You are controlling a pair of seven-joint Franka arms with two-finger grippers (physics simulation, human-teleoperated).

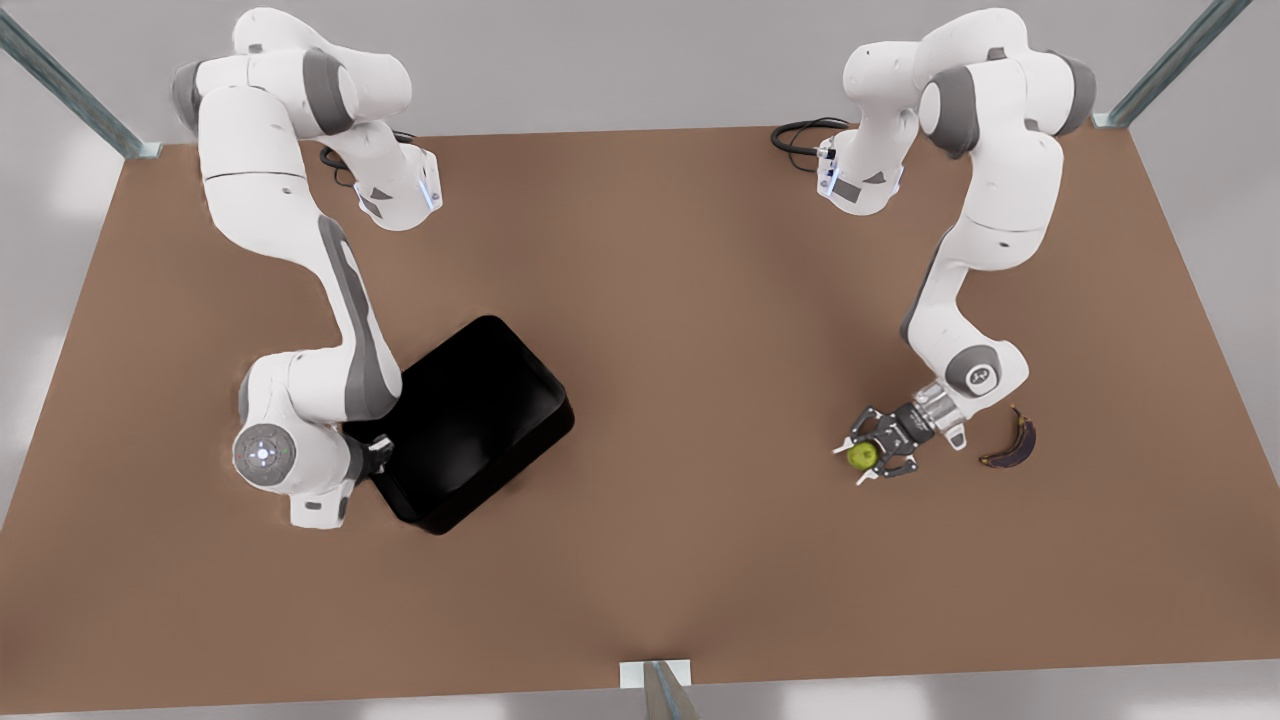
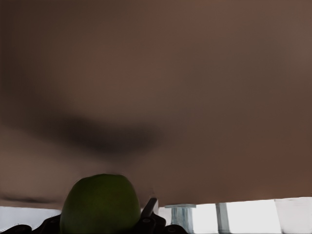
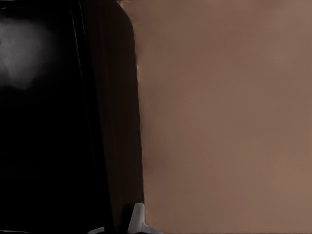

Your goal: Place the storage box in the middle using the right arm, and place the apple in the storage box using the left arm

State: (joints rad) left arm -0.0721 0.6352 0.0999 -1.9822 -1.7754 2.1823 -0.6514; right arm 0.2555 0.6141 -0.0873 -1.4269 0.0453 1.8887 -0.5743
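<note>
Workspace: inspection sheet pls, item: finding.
Surface: brown table, flat.
Storage box: black, open-top, skewed, toward the front view's left, not in the middle; nothing seen inside.
Apple: green, between the left tool's fingers.
Clutter: dark banana beside the left arm's wrist, apart from the apple.
Left tool: shut on apple.
Right tool: at the box's rim; grip cannot be told.
Cables: black loop at the table's far edge.
Surroundings: metal frame posts, grey wall.

Storage box (image 1: 470, 420) front view's left, apple (image 1: 862, 456) right, banana (image 1: 1012, 442) beside.
</note>
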